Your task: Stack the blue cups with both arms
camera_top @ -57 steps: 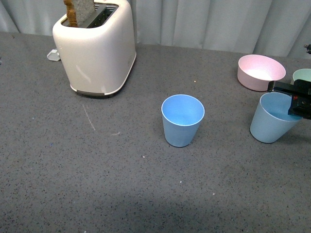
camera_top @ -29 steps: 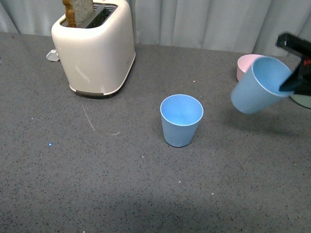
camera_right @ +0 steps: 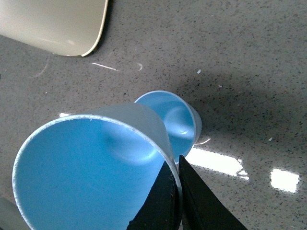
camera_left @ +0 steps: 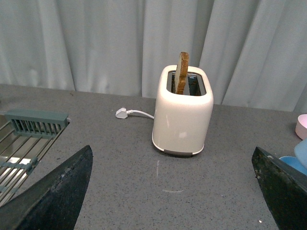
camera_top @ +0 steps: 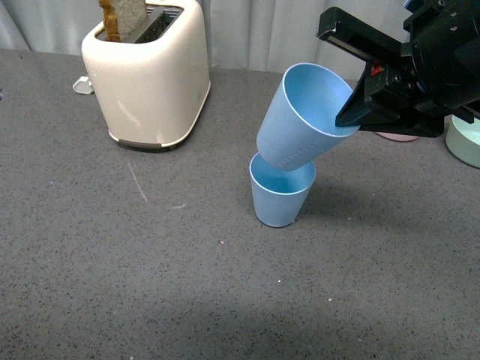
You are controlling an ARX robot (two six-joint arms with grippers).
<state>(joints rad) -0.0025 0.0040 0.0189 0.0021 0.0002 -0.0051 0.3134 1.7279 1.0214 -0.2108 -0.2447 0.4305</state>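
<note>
One blue cup (camera_top: 280, 196) stands upright on the grey table, mid-view. My right gripper (camera_top: 354, 96) is shut on the rim of the second blue cup (camera_top: 303, 120) and holds it tilted in the air, its base just over the standing cup's mouth. In the right wrist view the held cup (camera_right: 86, 167) fills the foreground, its wall pinched between the fingers (camera_right: 163, 201), with the standing cup (camera_right: 175, 117) below it. My left gripper (camera_left: 172, 191) is open and empty, well away; the standing cup (camera_left: 293, 163) shows at that view's edge.
A cream toaster (camera_top: 146, 75) with a slice of toast stands at the back left. A pink bowl (camera_top: 397, 135) and a green bowl (camera_top: 466, 141) sit at the right, partly behind my right arm. A dish rack (camera_left: 29, 139) lies beside the left arm.
My right gripper has lifted its cup off the table at the far right and carried it left and up, until it hangs tilted just over the standing cup.
</note>
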